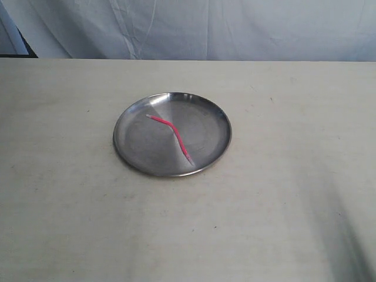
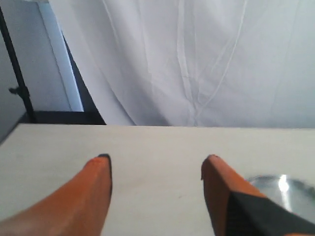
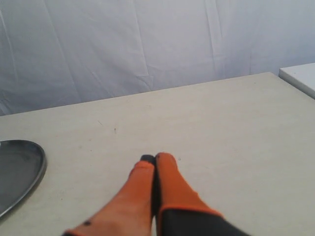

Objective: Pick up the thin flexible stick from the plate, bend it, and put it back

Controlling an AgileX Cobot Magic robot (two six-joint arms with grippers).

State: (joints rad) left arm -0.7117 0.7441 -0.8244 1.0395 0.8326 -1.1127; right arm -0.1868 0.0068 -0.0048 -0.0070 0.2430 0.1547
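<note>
Bright pink stick (image 1: 171, 136) with whitish ends, shiny silver plate (image 1: 132, 147), pale beige table (image 1: 282, 194)

The plate (image 1: 205, 126) sits on the table (image 1: 282, 205) just left of the frame's centre, well in from every table edge. The thin flexible stick (image 1: 178, 140) lies in the plate, running from its upper left towards its lower right. Behind the table's far edge, a cloth backdrop (image 1: 235, 29) spans the top of the frame.

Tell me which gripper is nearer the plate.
Left, probably: the plate shows just beside a finger of the open left gripper. The shut right gripper has bare table between it and the plate's rim.
</note>
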